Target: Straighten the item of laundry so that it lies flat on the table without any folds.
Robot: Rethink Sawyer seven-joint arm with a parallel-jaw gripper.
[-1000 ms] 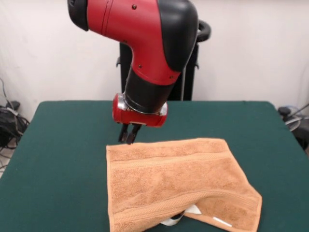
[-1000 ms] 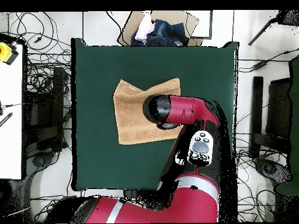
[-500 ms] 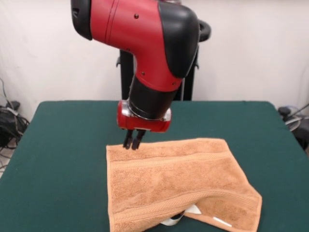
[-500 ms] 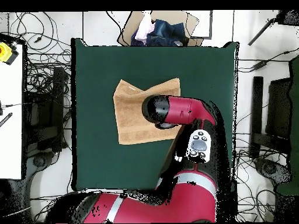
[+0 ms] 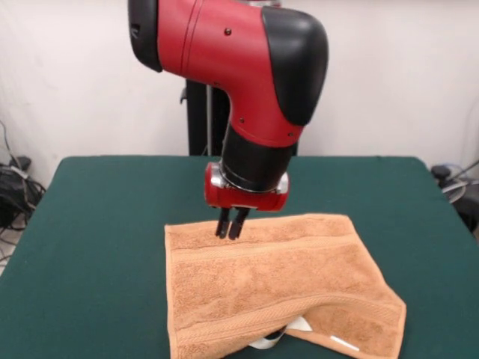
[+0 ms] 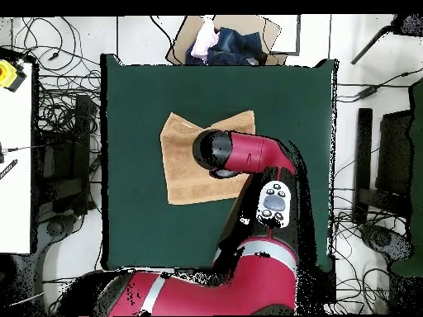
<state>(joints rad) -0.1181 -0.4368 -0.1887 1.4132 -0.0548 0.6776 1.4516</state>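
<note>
Tool (image 5: 233,228) is hanging over the far band of the towel (image 5: 277,284), its two dark fingers (image 5: 222,224) pressed close together with nothing between them; a second ago it was sitting off the towel's far left corner, over bare desk (image 5: 97,247), and since then it has been travelling sideways along that far edge and onto the cloth, tips now just above or barely touching the terry; which of the two is hard to tell. Seen from overhead, the arm's red body (image 6: 244,153) is covering the middle right of the towel (image 6: 186,165), so the tool itself is hidden there.

Meanwhile the towel is lying unchanged near the middle of the desk, toward the side away from the robot; its far edge is looking flat, but the near right corner is folded under and rising in a hump, with a white label (image 5: 303,326) peeking out from beneath. Judging by this, the straightening is not yet finished; the sideways shift is probably bringing the tool toward a new pinch point, and the fold at the near corner is the part that needs pulling out.
</note>
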